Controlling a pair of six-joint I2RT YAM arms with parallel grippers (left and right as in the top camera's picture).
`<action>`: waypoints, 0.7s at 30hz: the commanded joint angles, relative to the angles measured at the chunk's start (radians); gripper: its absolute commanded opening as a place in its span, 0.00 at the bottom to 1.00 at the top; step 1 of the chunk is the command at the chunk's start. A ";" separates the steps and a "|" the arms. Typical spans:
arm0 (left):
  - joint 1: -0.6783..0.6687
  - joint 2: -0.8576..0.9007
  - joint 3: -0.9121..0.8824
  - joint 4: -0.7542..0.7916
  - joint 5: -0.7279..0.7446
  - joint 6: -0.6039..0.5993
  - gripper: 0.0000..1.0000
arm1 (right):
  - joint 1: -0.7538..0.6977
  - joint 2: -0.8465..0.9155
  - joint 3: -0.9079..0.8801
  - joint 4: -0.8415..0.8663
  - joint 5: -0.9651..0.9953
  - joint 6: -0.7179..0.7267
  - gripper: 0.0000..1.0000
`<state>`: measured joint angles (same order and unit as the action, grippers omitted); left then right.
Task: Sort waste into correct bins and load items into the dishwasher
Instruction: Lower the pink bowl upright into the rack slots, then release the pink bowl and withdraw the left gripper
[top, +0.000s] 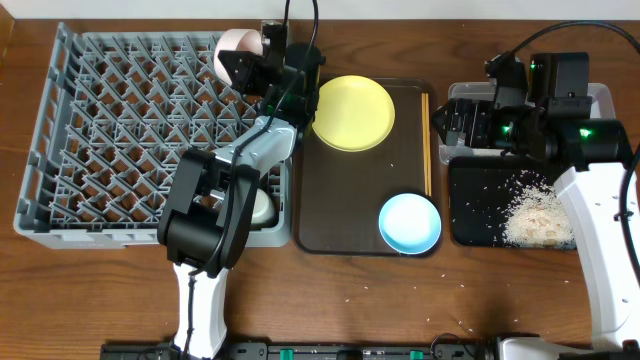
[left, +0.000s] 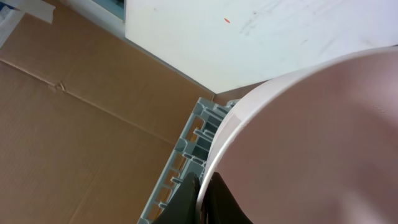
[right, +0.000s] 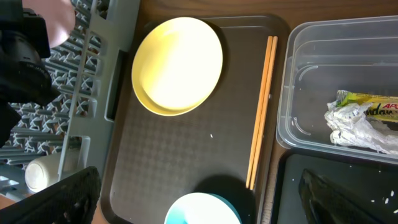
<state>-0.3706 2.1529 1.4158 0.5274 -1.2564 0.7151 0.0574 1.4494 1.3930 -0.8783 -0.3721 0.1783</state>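
Dish rack (top: 130, 130): grey, square, pegged lattice, flat on the surface.
White bowl (top: 238, 48): tilted on edge over the rack's far right corner, rim pinched in the left gripper (left: 202, 198).
Pale cup (top: 262, 208): inside the rack's near right corner.
Yellow plate (top: 353, 113), chopsticks (top: 426, 140), light blue bowl (top: 409, 222): right of the rack.
Clear container (right: 311, 43) holding the wrapper (right: 360, 118), black tray (top: 468, 205) holding rice crumbs (top: 535, 215): farther right.

In my left wrist view the white bowl (left: 311, 143) runs off the right and bottom edges and hides most of the rack (left: 186, 143), from overhead my right arm (top: 600, 215) covers most of the clear bin (top: 462, 92), and the blue bowl (right: 202, 211) is cut off by the bottom edge of my right wrist view.
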 joint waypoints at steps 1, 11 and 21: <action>-0.008 0.018 -0.006 -0.003 -0.021 0.006 0.07 | 0.002 0.004 0.006 -0.001 -0.001 -0.003 0.99; -0.081 0.018 -0.006 -0.003 -0.091 -0.066 0.28 | 0.002 0.004 0.006 -0.002 -0.001 -0.003 0.99; -0.136 0.018 -0.006 -0.004 -0.091 -0.157 0.39 | 0.002 0.004 0.006 -0.001 -0.001 -0.003 0.99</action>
<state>-0.4999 2.1529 1.4147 0.5209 -1.3235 0.6052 0.0574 1.4494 1.3930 -0.8783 -0.3725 0.1787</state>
